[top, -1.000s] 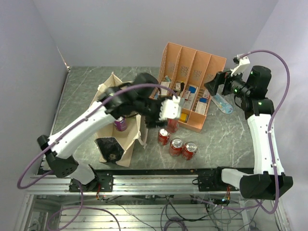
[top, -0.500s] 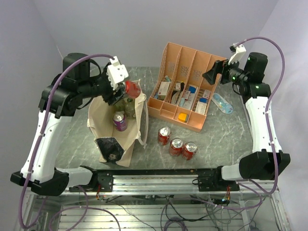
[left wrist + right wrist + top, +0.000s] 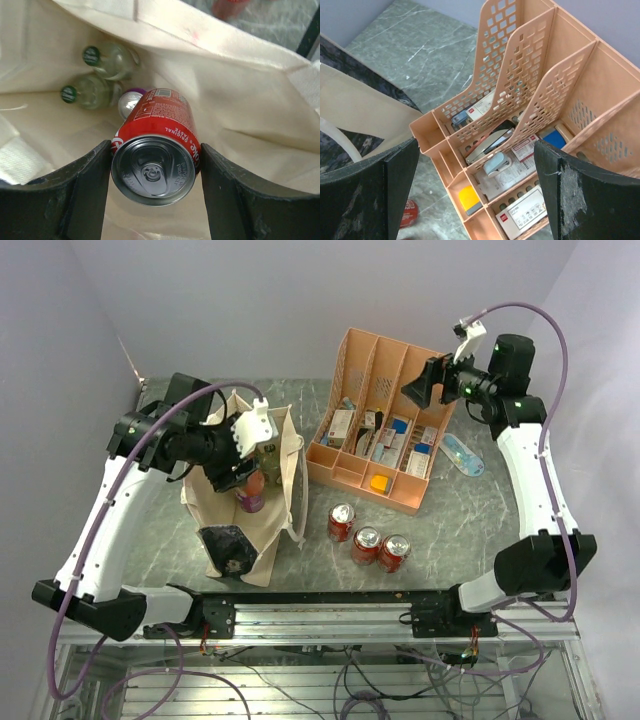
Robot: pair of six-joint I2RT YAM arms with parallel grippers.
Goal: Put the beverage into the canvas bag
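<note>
The beverage, a red cola can (image 3: 159,130), hangs top-up between the jaws of my left gripper (image 3: 155,146), which is shut on its sides. It is held in the mouth of the canvas bag (image 3: 240,100), a cream tote (image 3: 290,455) with a dark end panel (image 3: 228,548), on the table's left. From above, my left gripper (image 3: 250,462) reaches down into the bag with the red can (image 3: 256,480) just showing. Below the can lie two green-capped bottles (image 3: 107,55) and a purple can (image 3: 131,100). My right gripper (image 3: 420,390) stands open, high over the organizer, holding nothing.
An orange-pink divided organizer (image 3: 400,370) with small boxes and office items fills the middle back, and is also under my right gripper (image 3: 475,145). Three red cans (image 3: 366,543) stand on the marble near the front. A clear-blue packet (image 3: 462,453) lies right of the organizer.
My left arm swung the red can from beside the table's cans to above the bag, then lowered it into the bag's mouth. The right arm rose and shifted slightly left, staying open.
</note>
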